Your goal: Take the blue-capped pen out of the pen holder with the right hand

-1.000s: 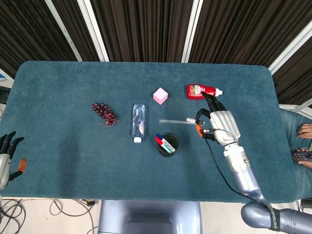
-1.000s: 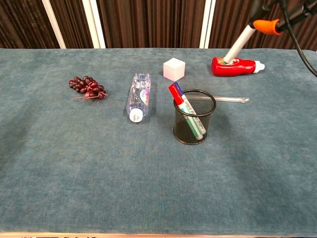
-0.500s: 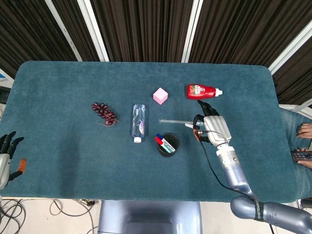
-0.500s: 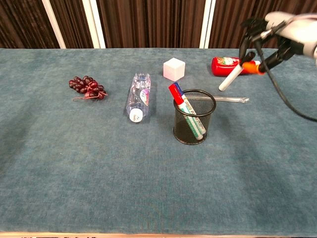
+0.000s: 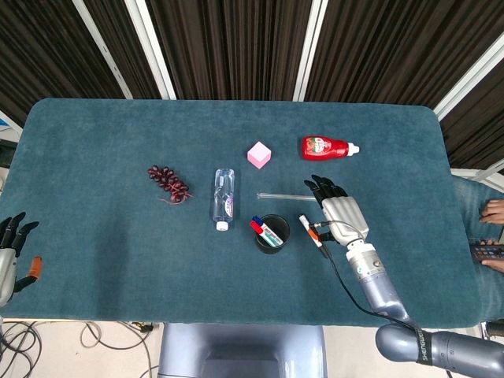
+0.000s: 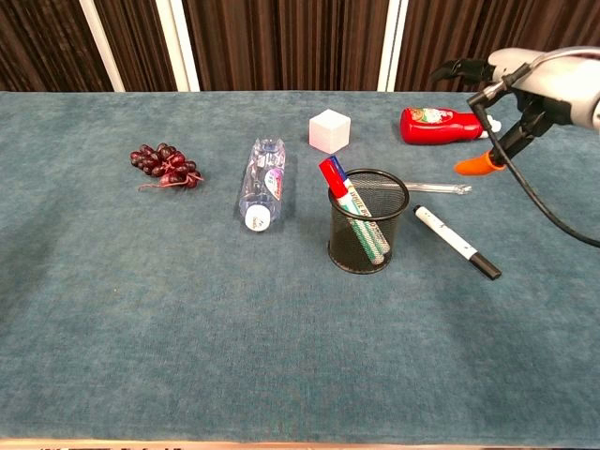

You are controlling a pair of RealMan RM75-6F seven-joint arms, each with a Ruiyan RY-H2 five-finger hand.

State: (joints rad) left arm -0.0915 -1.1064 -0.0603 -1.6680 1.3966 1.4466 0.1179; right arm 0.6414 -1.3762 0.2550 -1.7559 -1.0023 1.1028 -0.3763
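The black mesh pen holder [image 5: 272, 233] [image 6: 367, 234] stands upright mid-table. Inside it lean a red-capped pen [image 6: 330, 175] and, just behind it, the blue-capped pen [image 6: 340, 175] [image 5: 255, 220]. A white pen with a black cap [image 6: 457, 242] [image 5: 310, 230] lies flat on the cloth just right of the holder. My right hand [image 5: 340, 214] [image 6: 525, 84] hovers to the right of that pen, fingers spread and holding nothing. My left hand [image 5: 9, 256] hovers over the table's front left corner, fingers apart and empty.
A bunch of grapes [image 5: 168, 183] lies at the left, and a water bottle [image 5: 224, 198] lies left of the holder. A pink cube [image 5: 259, 154] and a red bottle [image 5: 327, 147] sit behind. A clear rod [image 5: 279, 196] lies just behind the holder.
My right hand came down, and it let go of the white pen, which now lies on the cloth beside the holder. The left hand stayed put.
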